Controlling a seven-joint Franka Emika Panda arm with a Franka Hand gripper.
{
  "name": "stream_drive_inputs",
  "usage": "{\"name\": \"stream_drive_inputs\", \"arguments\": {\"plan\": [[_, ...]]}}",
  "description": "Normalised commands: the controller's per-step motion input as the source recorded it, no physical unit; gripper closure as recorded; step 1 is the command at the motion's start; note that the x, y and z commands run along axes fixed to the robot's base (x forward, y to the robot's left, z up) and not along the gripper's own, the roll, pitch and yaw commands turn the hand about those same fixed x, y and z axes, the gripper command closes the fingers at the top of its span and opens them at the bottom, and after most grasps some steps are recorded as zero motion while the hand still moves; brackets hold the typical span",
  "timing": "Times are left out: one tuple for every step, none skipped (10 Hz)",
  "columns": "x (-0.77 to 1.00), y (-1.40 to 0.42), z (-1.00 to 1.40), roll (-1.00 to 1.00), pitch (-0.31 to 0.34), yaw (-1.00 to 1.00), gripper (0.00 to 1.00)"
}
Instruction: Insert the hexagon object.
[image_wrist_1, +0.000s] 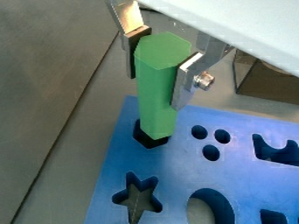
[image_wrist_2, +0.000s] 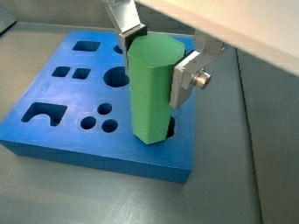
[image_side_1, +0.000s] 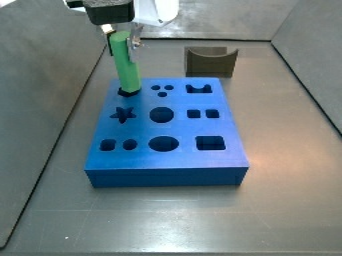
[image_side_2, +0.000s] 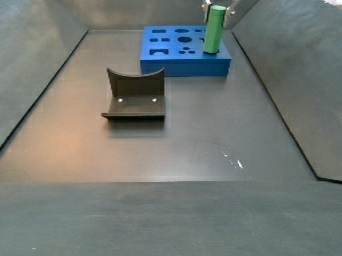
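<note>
Side views both show a dark grey floor with walls. Going left to right in the side view that looks from the far end, a dark grey block with a curved notch (image_side_2: 134, 96) sits at about 11 o'clock from centre, well apart from everything else. A blue block (image_side_2: 185, 52) with cut-out shapes lies near 12 o'clock. Over its right edge hangs the green hexagon peg (image_side_2: 213, 30), upright.

In the closer side view, the gripper (image_side_1: 123, 34) hangs at 11 o'clock, pinching the top of the hexagon peg (image_side_1: 124, 64). The peg's lower end is just above the blue block (image_side_1: 168, 160) at its far left corner, just beyond a star-shaped hole (image_side_1: 122, 115). Round holes, square holes and an arch-shaped hole spread to the right. The notched grey block (image_side_1: 211, 60) stands at 1 o'clock, beyond the blue block.

Both wrist views show the silver fingers (image_wrist_1: 190, 72) pressed against opposite sides of the peg (image_wrist_1: 160, 83), near its top. The gripper (image_wrist_2: 158, 52) holds the peg (image_wrist_2: 152, 92) upright, with its foot just above a dark hole at the block's (image_wrist_2: 70, 122) edge.
</note>
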Motion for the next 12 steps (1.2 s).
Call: {"name": "stream_drive_inputs", "arguments": {"plan": [[0.00, 0.00, -0.13, -0.06, -0.011, 0.09, 1.00], [0.00, 0.01, -0.27, -0.11, -0.011, 0.01, 1.00], [0.01, 0.02, -0.29, -0.12, -0.009, 0.01, 1.00], [0.01, 0.02, -0.29, -0.15, -0.016, 0.00, 1.00], [0.00, 0.00, -0.28, -0.23, -0.060, 0.00, 1.00], [0.00, 0.00, -0.24, -0.29, -0.066, 0.00, 1.00], [-0.06, 0.00, -0.23, -0.32, -0.084, -0.03, 1.00], [-0.08, 0.00, -0.22, -0.35, -0.090, -0.11, 1.00], [-0.04, -0.08, -0.21, -0.34, -0.091, -0.16, 1.00], [-0.05, -0.08, -0.22, -0.35, -0.097, -0.16, 1.00], [0.00, -0.06, -0.25, -0.32, -0.094, -0.14, 1.00], [0.00, 0.00, -0.33, -0.24, -0.076, -0.12, 1.00]]}}
